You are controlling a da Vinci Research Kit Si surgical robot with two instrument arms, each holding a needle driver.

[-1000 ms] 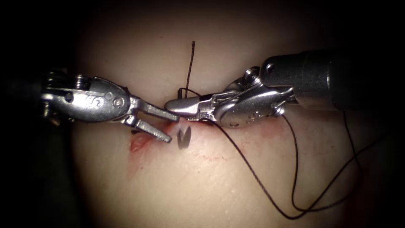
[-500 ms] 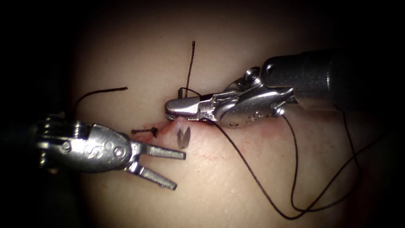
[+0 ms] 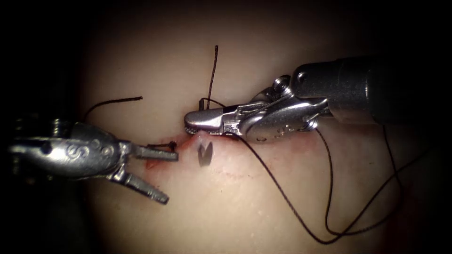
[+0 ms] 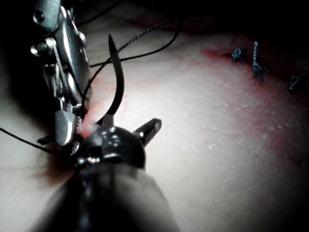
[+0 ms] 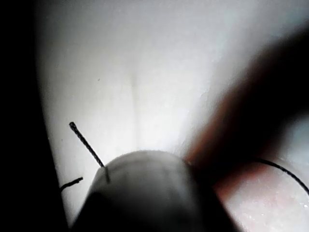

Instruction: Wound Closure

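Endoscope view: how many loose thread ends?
3 thread ends: one upright above the right tool, one left of the cut, one short at the open left tool. More may be hidden.

Hidden and cut off

The right tool point(image 3: 190, 123) hides the needle's grip point, its shaft runs off the endoscope edge, and the thread point(image 3: 329, 188) fades into dark beside it.

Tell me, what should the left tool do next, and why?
Probably it should move the left tool right, to the needle tip coming out of the skin, and close on it. Its jaws are open and empty, and the upper one lies right beside the short thread end. The right tool is shut on the needle.
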